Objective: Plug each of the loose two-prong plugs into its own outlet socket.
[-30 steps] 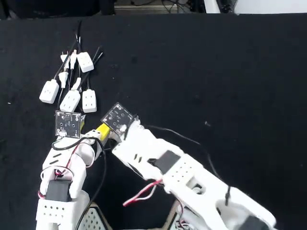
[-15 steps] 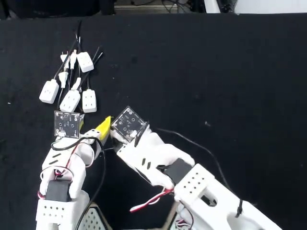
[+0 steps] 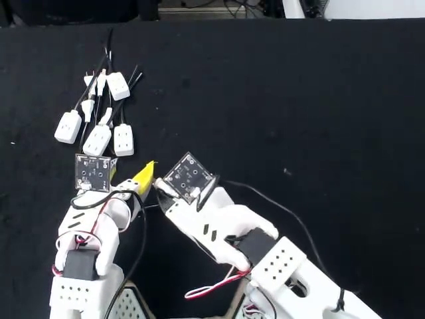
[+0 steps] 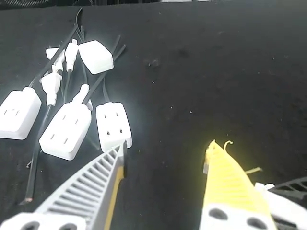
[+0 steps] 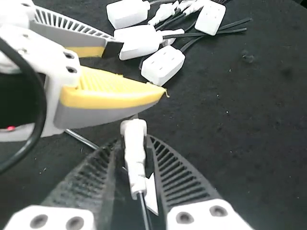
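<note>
Moved: right gripper (image 5: 134, 143) went up a little, clamped on a white plug (image 5: 135, 160), tip just beside the yellow finger (image 5: 110, 93) of the left gripper (image 4: 167, 147). That one's spread wide, empty, near the closest outlet socket (image 4: 113, 125); other sockets (image 4: 64, 129) beyond.

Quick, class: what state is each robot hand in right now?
Left hand: open, holding nothing.
Right hand: closed on a white two-prong plug.

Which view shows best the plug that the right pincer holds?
Right wrist view: the white plug lies full length in the right pincer. The high view gives a small white bit at the arm's tip; the left wrist view, too little to tell.
</note>
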`<move>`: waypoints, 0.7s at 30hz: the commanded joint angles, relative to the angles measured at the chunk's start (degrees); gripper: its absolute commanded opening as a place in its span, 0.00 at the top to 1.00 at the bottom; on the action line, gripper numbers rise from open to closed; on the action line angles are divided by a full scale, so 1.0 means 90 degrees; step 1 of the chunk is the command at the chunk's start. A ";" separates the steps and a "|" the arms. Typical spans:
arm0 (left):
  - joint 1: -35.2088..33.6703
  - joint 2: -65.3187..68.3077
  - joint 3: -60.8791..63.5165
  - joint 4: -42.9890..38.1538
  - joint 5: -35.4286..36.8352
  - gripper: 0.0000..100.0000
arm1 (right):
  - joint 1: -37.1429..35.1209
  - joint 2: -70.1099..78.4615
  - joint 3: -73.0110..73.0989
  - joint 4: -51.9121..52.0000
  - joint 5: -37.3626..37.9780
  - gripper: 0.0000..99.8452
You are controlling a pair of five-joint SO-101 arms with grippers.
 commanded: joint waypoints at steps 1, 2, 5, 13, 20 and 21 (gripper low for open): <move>0.0044 0.0029 -0.0024 0.0020 0.0000 0.74 | 0.0225 -0.0278 -0.0103 -0.0039 -0.0098 0.99; 0.0044 0.0029 -0.0024 0.0020 0.0000 0.74 | 0.0225 -0.0278 -0.0103 -0.0039 -0.0098 0.99; 0.0044 0.0029 -0.0024 0.0020 0.0000 0.74 | 0.0225 -0.0278 -0.0093 -0.0098 -0.0107 0.99; 0.0044 0.0029 -0.0024 0.0020 0.0000 0.74 | 0.0225 -0.0308 0.0249 -0.0752 -0.0508 0.99; 0.0044 0.0029 -0.0024 0.0020 0.0000 0.74 | 0.0225 -0.0327 0.0249 -0.0752 -0.0488 0.99; 0.0044 0.0029 -0.0024 0.0020 0.0000 0.74 | 0.0225 -0.0327 0.0249 -0.0752 -0.0488 0.99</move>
